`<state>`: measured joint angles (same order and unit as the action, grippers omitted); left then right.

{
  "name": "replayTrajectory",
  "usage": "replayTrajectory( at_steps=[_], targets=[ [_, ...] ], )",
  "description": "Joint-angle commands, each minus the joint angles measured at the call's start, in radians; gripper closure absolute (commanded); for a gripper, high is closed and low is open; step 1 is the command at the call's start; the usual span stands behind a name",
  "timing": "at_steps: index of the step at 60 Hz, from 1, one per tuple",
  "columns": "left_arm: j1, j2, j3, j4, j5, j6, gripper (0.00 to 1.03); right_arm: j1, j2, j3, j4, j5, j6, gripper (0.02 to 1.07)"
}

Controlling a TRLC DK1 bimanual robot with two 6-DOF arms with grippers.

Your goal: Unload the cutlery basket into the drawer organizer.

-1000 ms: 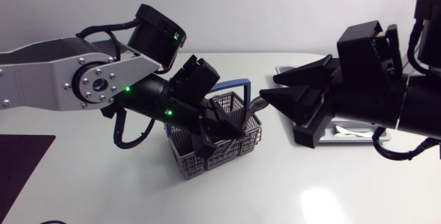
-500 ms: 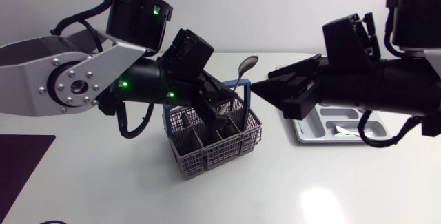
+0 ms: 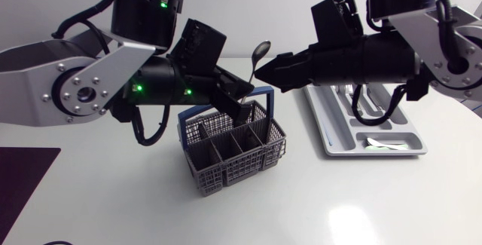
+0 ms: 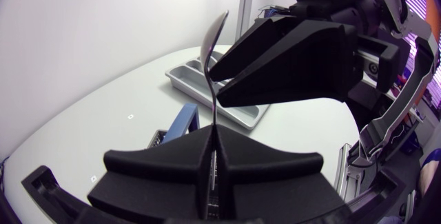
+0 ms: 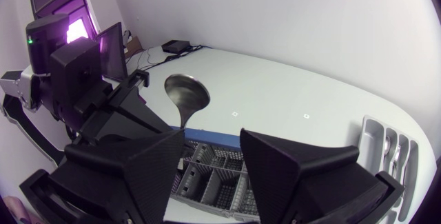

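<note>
The left arm's silver-grey, screw-ringed link carries matte black joints, green lights, looped black cables and a wedge-fingered black gripper.

Basket: on the table, about mid-width, left of the organizer and apart from it.
Organizer: right of the basket and farther back, under the right arm.
Spoon: upright above the basket's rear, bowl uppermost, stem pinched in the left gripper.
Right gripper: facing the left one, its spread fingers just short of the spoon's stem.
Mat: front left corner, well apart from the basket.
</note>
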<state>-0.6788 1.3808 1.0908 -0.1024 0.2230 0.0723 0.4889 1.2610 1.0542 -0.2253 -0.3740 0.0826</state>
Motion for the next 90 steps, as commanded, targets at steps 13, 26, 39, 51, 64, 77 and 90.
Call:
replayTrajectory(
  at_steps=[13,26,39,51,64,77,90],
  targets=[
    [0.042,0.024,-0.006,0.026,-0.002,-0.060,1.00,0.008,0.072,0.061,0.038,-0.005,0.049,0.48],
    [0.053,0.040,-0.005,0.044,-0.002,-0.078,1.00,0.020,0.071,0.061,0.043,-0.008,0.049,0.48],
    [0.050,0.043,-0.002,0.049,-0.002,-0.088,1.00,0.046,0.094,0.073,0.047,-0.003,0.049,0.48],
    [0.047,0.044,-0.003,0.049,-0.002,-0.092,1.00,0.056,0.124,0.090,0.058,0.004,0.049,0.60],
    [0.044,0.044,-0.006,0.050,-0.002,-0.094,1.00,0.063,0.133,0.093,0.066,0.009,0.049,0.72],
    [0.038,0.044,-0.009,0.052,-0.002,-0.094,1.00,0.083,0.140,0.090,0.073,0.010,0.043,0.87],
    [0.038,0.043,-0.012,0.052,-0.002,-0.094,1.00,0.085,0.138,0.086,0.083,0.017,0.039,1.00]
  ],
)
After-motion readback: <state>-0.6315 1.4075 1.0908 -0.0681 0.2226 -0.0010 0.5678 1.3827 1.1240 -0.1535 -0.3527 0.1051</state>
